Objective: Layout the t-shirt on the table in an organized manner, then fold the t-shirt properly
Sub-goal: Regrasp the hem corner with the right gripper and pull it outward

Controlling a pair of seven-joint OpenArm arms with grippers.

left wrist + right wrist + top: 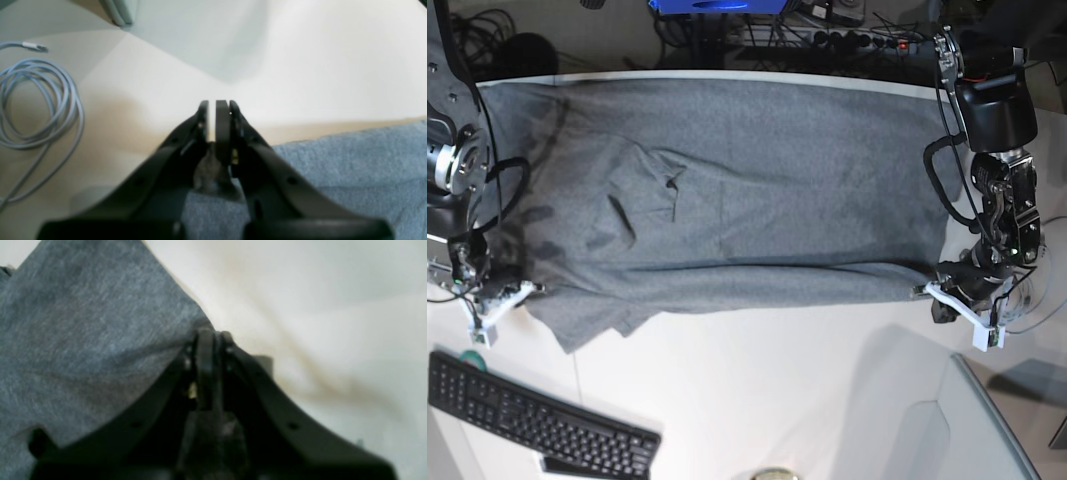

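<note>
The grey t-shirt (747, 190) lies spread wide over the white table (777, 390), with creases left of its middle. My right gripper (522, 290) sits at the shirt's near-left edge. In the right wrist view that gripper (211, 335) is shut on the t-shirt (83, 340), which rises to a peak at the tips. My left gripper (934, 292) is at the shirt's near-right corner. In the left wrist view this gripper (217, 105) is shut, its tips past the cloth edge, with the t-shirt (350, 166) bunched between the fingers behind them.
A black keyboard (537, 420) lies at the near left. A coiled grey cable (36, 103) rests on the table (300, 66) beside my left gripper. A pale bin (972, 430) stands at the near right. Cables and gear crowd the far edge.
</note>
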